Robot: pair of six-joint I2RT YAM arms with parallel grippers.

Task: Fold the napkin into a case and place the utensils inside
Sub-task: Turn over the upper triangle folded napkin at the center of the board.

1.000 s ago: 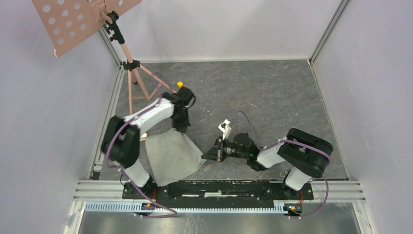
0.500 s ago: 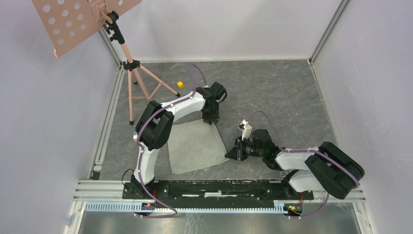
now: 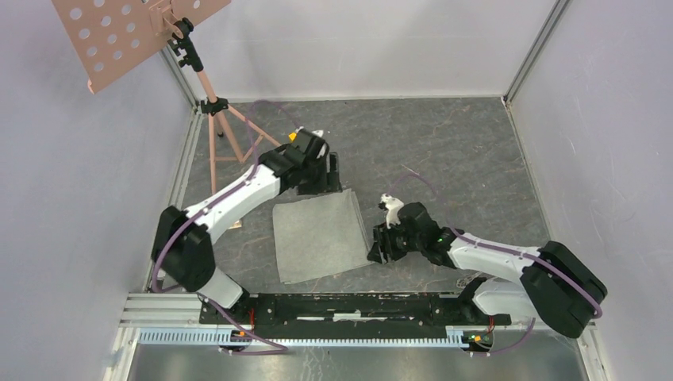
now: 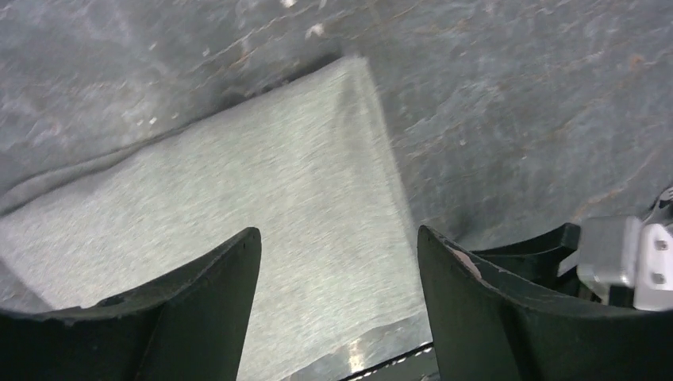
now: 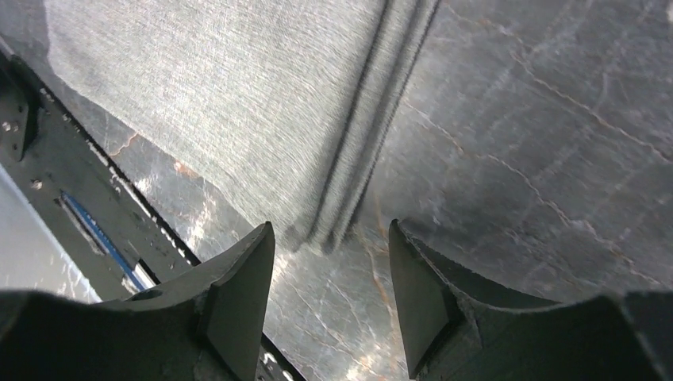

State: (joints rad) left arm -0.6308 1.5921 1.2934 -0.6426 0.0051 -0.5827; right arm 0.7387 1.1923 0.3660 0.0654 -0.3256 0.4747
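Note:
The napkin (image 3: pixel 320 234) lies flat on the dark floor as a folded grey-green rectangle, with a layered edge on its right side (image 5: pixel 373 135). My left gripper (image 3: pixel 332 178) hovers just past its far right corner, open and empty; in the left wrist view the napkin (image 4: pixel 238 198) fills the space below the left gripper (image 4: pixel 337 242). My right gripper (image 3: pixel 374 246) stands open beside the near right corner, holding nothing; the corner sits just ahead of the right gripper (image 5: pixel 329 234). The utensils are out of view.
A pink music stand (image 3: pixel 208 103) stands at the back left. A small yellow cube (image 3: pixel 294 136) peeks out behind the left arm. The black base rail (image 3: pixel 357 305) runs along the near edge. Grey walls enclose the floor.
Both grippers were shut on the napkin's corners and carried it rightward. They have opened and let go, and the napkin now lies flat. The left gripper has drawn back.

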